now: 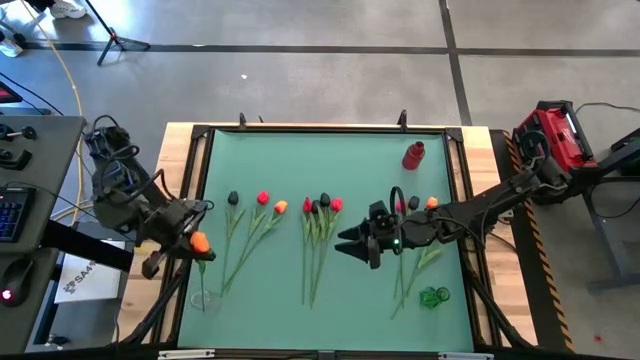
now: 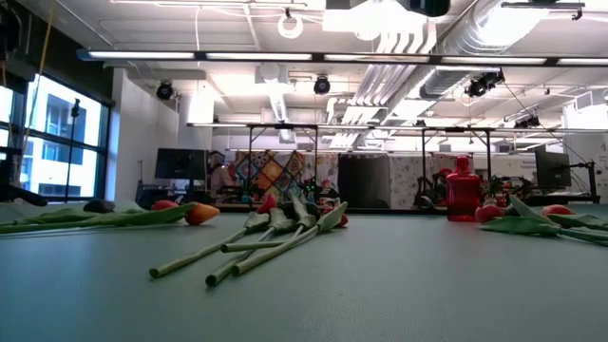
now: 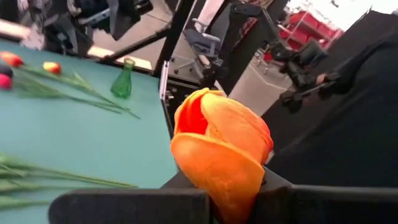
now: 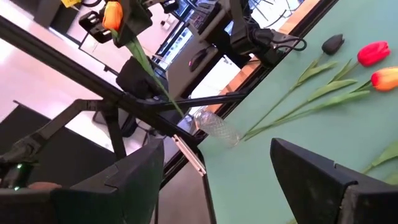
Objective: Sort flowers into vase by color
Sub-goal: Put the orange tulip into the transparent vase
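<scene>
My left gripper [image 1: 190, 243] is over the mat's left edge, shut on an orange flower [image 1: 199, 242]. Its green stem [image 4: 149, 68] slants down toward a clear vase [image 1: 205, 298] near the front left corner; whether the stem's end is inside it does not show. My right gripper [image 1: 345, 243] hovers open above the mat's middle, holding nothing. Three bunches of flowers lie flat on the green mat: a left one [image 1: 262, 200], a middle one [image 1: 322, 205] and a right one [image 1: 415, 204]. Further vases are a red one [image 1: 413, 155] and a green one [image 1: 434, 296]. My left gripper pinches the orange flower between its two fingers [image 3: 124, 208] at the base of the bud [image 3: 233, 186], where the head meets the stem. The head stands out past the fingertips. The flower is lifted off the mat, its stem hanging slanted below the fingers.
The red vase [image 2: 461, 190] stands upright at the back right. The green vase [image 3: 123, 79] is at the front right, beside the right bunch's stems. A raised dark frame [image 1: 200, 170] borders the mat. A desk with a keyboard [image 1: 10, 215] is beyond the table's left edge.
</scene>
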You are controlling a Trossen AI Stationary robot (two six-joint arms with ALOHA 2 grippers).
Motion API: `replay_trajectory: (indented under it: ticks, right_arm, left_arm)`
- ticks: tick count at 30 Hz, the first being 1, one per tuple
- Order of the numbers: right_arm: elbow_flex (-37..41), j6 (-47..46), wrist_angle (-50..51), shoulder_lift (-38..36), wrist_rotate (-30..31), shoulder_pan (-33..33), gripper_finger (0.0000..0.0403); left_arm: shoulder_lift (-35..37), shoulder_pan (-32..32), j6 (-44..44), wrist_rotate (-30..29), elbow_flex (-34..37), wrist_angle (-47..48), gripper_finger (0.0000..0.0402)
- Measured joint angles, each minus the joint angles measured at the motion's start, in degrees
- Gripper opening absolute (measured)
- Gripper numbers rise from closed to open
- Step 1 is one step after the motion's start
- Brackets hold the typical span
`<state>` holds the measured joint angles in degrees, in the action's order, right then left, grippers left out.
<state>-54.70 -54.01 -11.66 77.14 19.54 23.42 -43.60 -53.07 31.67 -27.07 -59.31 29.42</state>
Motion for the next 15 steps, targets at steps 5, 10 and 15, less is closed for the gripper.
replay_trajectory:
  ticks: [5,10,15]
  right_arm:
    - [0.0,-1.54,0.06,0.0,-0.01,0.37,0.0281]
    - [0.0,-2.54,0.26,0.0,0.6,0.44,0.0281]
    - [0.0,-2.52,0.31,0.0,1.57,0.42,0.0281]
  left_arm:
    - [1.03,-2.41,-3.56,-2.94,0.0,-0.12,0.0003]
    - [2.77,-3.76,-3.85,-3.54,0.0,-0.12,0.0003]
    - [3.96,-4.29,-4.31,-3.54,0.0,-0.04,0.0003]
